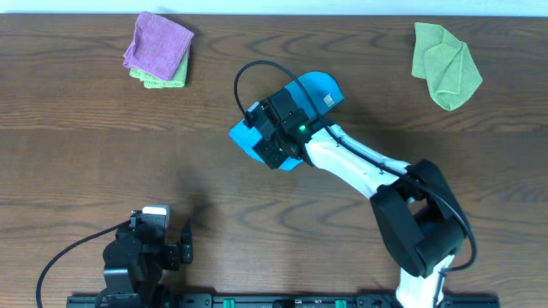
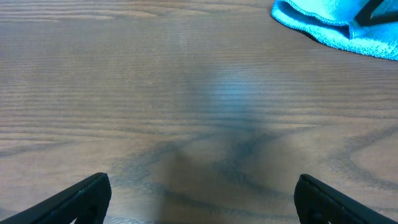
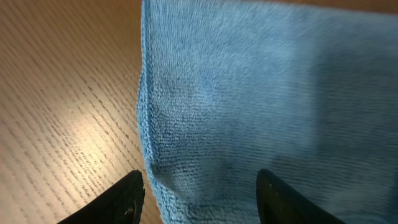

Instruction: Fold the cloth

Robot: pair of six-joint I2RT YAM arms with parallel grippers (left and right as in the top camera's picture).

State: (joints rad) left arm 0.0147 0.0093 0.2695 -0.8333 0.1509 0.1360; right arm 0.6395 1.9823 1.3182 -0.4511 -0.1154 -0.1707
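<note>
Right gripper [image 3: 196,193] is held over the cloth [image 3: 261,93], fingers apart, cloth edge seen between the tips. Left gripper [image 2: 202,199] is spread wide over bare table [image 2: 155,93], cloth far ahead to its right.

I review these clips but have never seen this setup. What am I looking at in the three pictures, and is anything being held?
These are two robot arms at a wooden table. The overhead picture looks straight down; the other two come from cameras on each wrist. The right end effector hovers open over the sky-blue cloth, one finger over the bare wood and the other over the fabric, gripping nothing. The left end effector is parked near the front edge, open and empty. At the far left lies a purple cloth on a green one; at the far right, a crumpled light green cloth.
</note>
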